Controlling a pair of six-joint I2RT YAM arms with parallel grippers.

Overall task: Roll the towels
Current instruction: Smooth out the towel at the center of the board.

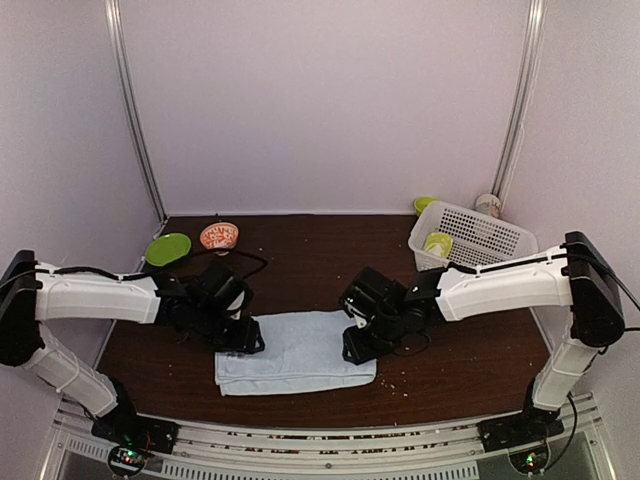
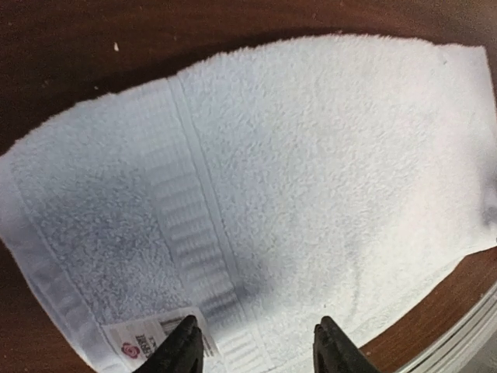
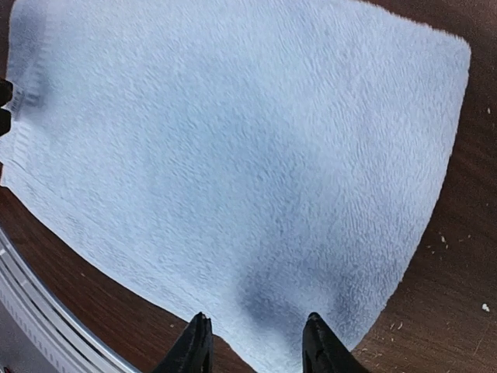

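Pale blue towel: you will find the pale blue towel (image 1: 300,352) folded double and lying flat on the dark table (image 1: 320,250). It lies close to the front edge, between your two arms, with its long side running left to right.
Left gripper: your left gripper (image 2: 256,340) sits at the towel's left end. Its two black fingers stand partly apart over the hem, with nothing pinched between them.
Label: a small white label (image 2: 144,343) with red print lies on the towel just beside one of the left fingers.
Woven band: a ribbed band (image 2: 186,221) crosses the towel near that same end, parallel to the hem.
Right gripper: your right gripper (image 3: 255,332) is at the towel's right end. Its jaws are parted about as far as the left pair's and straddle the edge of the cloth (no fold or pinch shows there).
Contact: from these angles you cannot tell whether either pair of fingertips actually touches the cloth.
Back left: a green plate (image 1: 168,248) and a patterned bowl (image 1: 219,237) stand side by side, well apart from the towel.
Back right: a white basket (image 1: 478,238) sits in the corner, and the greenish item inside it is too small to make out.
Crumbs: pale crumbs (image 3: 443,241) dot the bare wood just beyond the towel's right edge.
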